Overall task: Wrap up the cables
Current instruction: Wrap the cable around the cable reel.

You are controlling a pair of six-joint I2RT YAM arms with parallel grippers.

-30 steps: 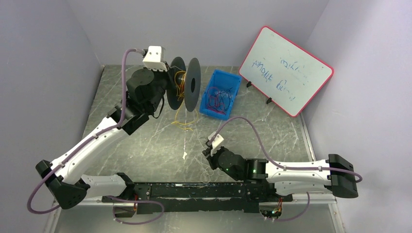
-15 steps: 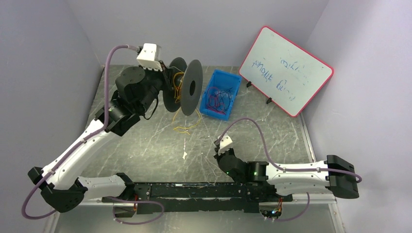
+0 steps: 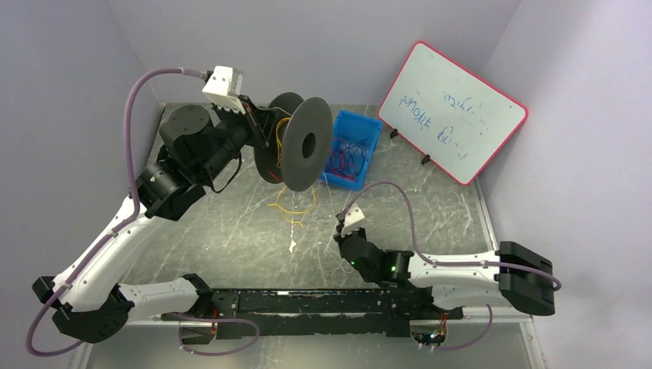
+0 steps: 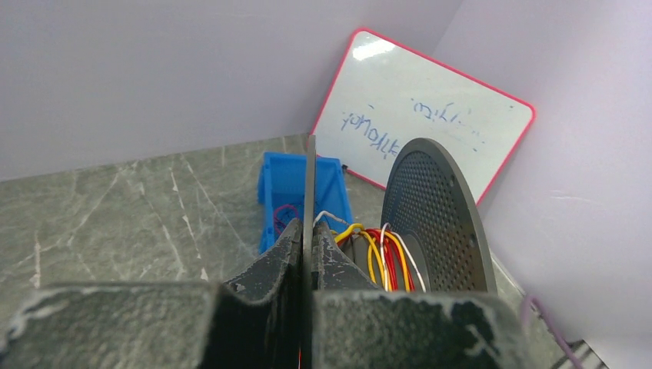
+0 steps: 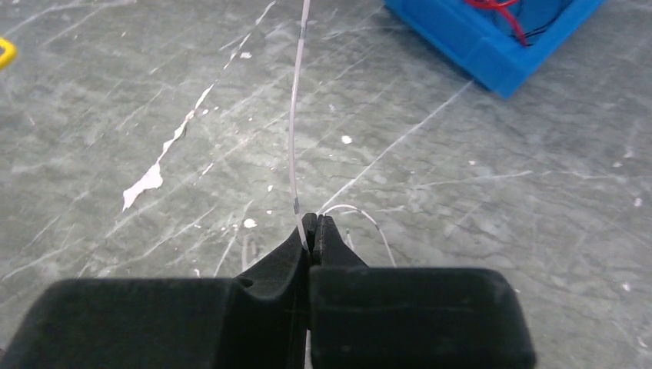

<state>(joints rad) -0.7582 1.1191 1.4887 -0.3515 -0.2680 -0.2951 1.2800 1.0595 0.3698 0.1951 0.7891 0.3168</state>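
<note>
Jaws shut: left gripper (image 4: 307, 234) clamps the spool (image 4: 434, 207), right gripper (image 5: 314, 224) pinches a white wire (image 5: 293, 138) (hair-thin); pulling could slip it free.

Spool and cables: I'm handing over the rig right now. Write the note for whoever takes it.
Left claw: shut on the near disc of the black spool.
Right claw: shut on a thin white cable, low over the table.
Done: red, yellow and white cables are wound on the hub.
Left: a loose yellow cable trails from under the spool onto the table. More red and black cables lie in the blue bin. The pinched white one is not yet wound on.
</note>
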